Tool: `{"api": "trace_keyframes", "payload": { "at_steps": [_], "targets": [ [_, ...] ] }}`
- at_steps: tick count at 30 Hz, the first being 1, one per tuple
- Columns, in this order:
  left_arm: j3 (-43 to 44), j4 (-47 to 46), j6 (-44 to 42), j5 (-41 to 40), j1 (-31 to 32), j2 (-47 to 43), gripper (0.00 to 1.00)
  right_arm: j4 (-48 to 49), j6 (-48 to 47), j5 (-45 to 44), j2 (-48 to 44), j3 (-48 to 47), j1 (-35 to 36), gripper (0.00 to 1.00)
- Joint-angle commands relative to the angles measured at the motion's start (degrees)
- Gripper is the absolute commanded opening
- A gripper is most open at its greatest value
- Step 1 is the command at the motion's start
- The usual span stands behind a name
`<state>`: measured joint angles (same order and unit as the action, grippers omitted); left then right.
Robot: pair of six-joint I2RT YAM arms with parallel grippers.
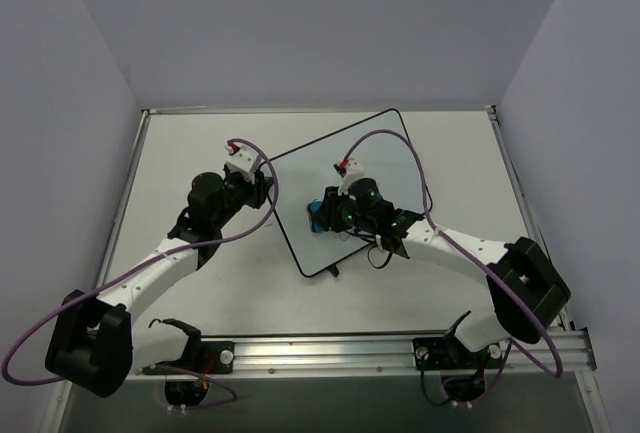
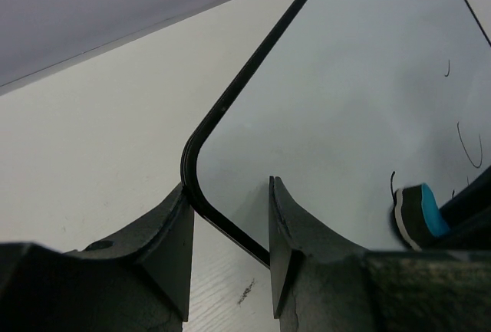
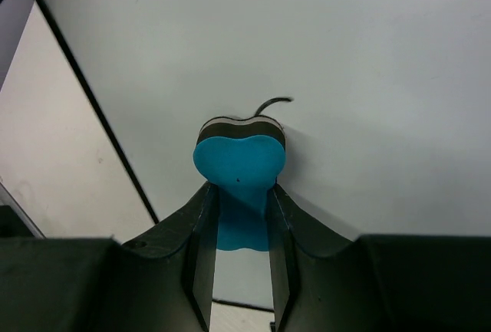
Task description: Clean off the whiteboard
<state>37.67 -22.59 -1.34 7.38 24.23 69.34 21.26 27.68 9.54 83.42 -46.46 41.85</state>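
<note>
Whiteboard (image 1: 320, 168) was tilted mid-table, turned cornerwise to the arms. Right gripper (image 3: 239, 194) was closed tight on the blue eraser (image 3: 239, 159), which was pressed to the board beside a black mark (image 3: 272, 103). Farther off, left gripper (image 2: 230, 192) stood part-open, holding the board, fingers astride its frame near a rounded corner.

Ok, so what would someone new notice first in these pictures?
The large whiteboard is held askew mid-table. The right gripper holds a blue eraser against it, just short of a black pen mark. The left gripper straddles the board's rounded corner on the left.
</note>
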Motion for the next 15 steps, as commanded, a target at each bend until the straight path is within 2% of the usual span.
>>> {"api": "trace_keyframes", "payload": {
  "at_steps": [1, 9, 15],
  "targets": [
    [-1.5, 11.6, -15.6, -0.4, 1.1, 3.3, 0.02, -2.7, 2.3, -6.4, 3.3, -0.7, 3.9, 0.0],
    [-1.5, 11.8, -15.8, -0.4, 1.2, 3.7, 0.02, -7.7, 2.0, -19.2, 1.0, 0.6, -2.3, 0.0],
    [-1.5, 11.6, -16.0, -0.5, 1.3, 3.3, 0.02, -10.4, 2.9, -31.1, -3.3, 1.0, -2.0, 0.0]
  ]
}}
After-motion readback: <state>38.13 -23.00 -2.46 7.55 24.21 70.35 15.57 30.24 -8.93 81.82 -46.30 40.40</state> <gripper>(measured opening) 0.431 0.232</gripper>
